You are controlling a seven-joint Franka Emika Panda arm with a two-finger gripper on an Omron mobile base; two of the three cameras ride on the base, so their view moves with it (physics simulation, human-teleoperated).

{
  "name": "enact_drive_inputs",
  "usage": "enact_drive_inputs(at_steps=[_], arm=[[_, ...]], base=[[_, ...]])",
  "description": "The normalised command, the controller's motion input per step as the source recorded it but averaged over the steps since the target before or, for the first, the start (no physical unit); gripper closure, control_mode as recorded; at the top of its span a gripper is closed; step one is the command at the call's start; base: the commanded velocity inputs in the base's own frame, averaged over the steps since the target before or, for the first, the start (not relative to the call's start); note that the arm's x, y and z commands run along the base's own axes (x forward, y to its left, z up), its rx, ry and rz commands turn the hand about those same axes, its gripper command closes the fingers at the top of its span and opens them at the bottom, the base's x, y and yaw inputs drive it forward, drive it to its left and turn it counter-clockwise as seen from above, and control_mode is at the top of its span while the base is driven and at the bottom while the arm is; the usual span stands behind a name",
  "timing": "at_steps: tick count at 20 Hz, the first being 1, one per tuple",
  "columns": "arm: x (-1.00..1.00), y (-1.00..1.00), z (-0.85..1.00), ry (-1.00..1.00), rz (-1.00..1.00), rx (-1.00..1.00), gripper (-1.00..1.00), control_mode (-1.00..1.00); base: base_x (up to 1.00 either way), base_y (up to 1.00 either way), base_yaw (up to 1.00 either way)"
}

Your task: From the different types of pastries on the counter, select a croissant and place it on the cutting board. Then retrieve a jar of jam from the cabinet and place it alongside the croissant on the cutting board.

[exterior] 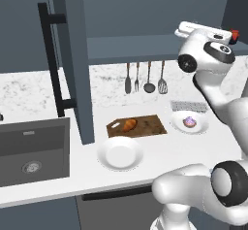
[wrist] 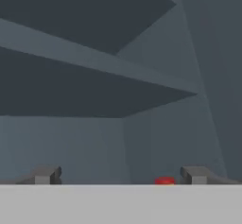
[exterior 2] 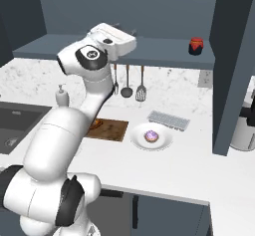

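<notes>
The croissant (exterior: 130, 124) lies on the dark-brown cutting board (exterior: 145, 126) on the white counter (exterior: 160, 163). A pinkish-purple frosted pastry (exterior: 190, 123) sits on a white plate (exterior: 199, 127) to the board's right. The cabinet stands open, its door (exterior: 72, 54) swung out to the left. On its lower shelf (exterior 2: 154, 51) the red jar of jam (exterior 2: 196, 46) stands at the right. My gripper (exterior 2: 124, 29) is raised to shelf height, left of the jar and apart from it. In the hand view the gripper (wrist: 120, 178) is open and empty, with the jar (wrist: 164, 181) low between the fingertips, nearer the right one.
An empty white plate (exterior: 120, 154) lies in front of the board. A dark sink (exterior: 34, 151) is at the left. Utensils (exterior: 145, 78) hang on the backsplash. A soap dispenser (exterior 2: 62, 96), a grey grid mat (exterior 2: 168, 120) and a second open cabinet door (exterior 2: 226, 65) are also near.
</notes>
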Motion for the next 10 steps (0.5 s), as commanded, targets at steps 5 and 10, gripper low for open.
enact_drive_inputs(at_steps=[5, 10], arm=[[0.25, -0.27, 0.17, 0.11, -0.03, 0.1, -1.0, -1.0], [0.43, -0.46, 0.0, 0.17, 0.0, 0.14, -1.0, -1.0]], base=[[0.0, 0.0, 0.0], [0.0, 0.0, 0.0]])
